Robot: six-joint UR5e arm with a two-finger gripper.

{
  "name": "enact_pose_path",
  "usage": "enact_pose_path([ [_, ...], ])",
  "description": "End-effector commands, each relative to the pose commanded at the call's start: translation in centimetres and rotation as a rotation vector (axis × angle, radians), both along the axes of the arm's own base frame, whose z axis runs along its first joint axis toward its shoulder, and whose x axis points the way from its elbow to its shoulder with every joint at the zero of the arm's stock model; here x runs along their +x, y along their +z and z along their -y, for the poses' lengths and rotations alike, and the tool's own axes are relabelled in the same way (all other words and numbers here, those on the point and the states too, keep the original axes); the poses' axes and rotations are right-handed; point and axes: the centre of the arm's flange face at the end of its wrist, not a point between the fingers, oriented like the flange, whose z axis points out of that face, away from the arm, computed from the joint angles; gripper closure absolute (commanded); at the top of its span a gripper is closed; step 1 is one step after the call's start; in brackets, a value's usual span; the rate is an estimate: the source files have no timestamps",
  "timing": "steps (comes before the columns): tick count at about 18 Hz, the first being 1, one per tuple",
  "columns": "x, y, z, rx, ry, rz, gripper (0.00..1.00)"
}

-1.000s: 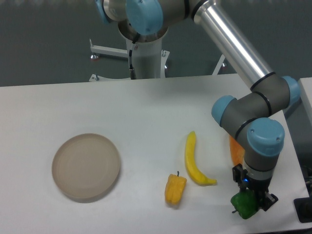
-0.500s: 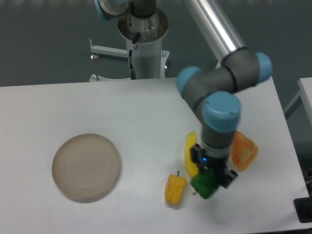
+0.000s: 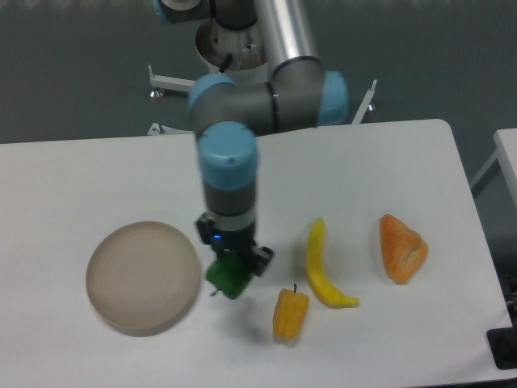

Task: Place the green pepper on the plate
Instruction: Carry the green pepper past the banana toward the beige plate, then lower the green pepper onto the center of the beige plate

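Note:
The green pepper (image 3: 227, 277) is small, glossy and bright green. My gripper (image 3: 230, 260) is shut on it and holds it above the table, just right of the plate's right rim. The plate (image 3: 143, 276) is round, shallow and beige-tan; it lies at the left of the table with nothing on it. The gripper's fingers are visible on both sides of the pepper.
A yellow-orange pepper (image 3: 290, 313) lies right of the held pepper. A long yellow curved fruit (image 3: 320, 265) lies further right. An orange wedge-shaped item (image 3: 401, 247) sits near the table's right edge. The arm's base (image 3: 237, 48) stands at the back.
My gripper has carried the green pepper leftward from the table's right front edge, past the yellow fruit and the yellow-orange pepper, to just beside the plate. The orange item is uncovered now.

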Motion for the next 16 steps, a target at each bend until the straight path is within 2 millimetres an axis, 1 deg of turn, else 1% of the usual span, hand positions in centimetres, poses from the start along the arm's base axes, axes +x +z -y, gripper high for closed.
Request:
enact_pose_path([
  [2,2.1,-1.0,-0.1,0.02,-0.014,0.036,0.77],
  [5,3.7,-2.3,-0.1,0.016,-0.026,0.064,0.77],
  [8,5.8,-4.0,-0.2,0.022,-0.051,0.065,0.77],
  [9,6.1,-4.7,0.0,0.034,-0.058,0.062,0.77],
  [11,6.5,-5.1,0.1,0.037,-0.068,0.076,0.77],
  [12,7.2,-5.7,0.1,0.027,-0.077,0.079,0.77],
  [16,8.0,-7.2,-0.5,0.041,-0.091,0.075,0.77],
])
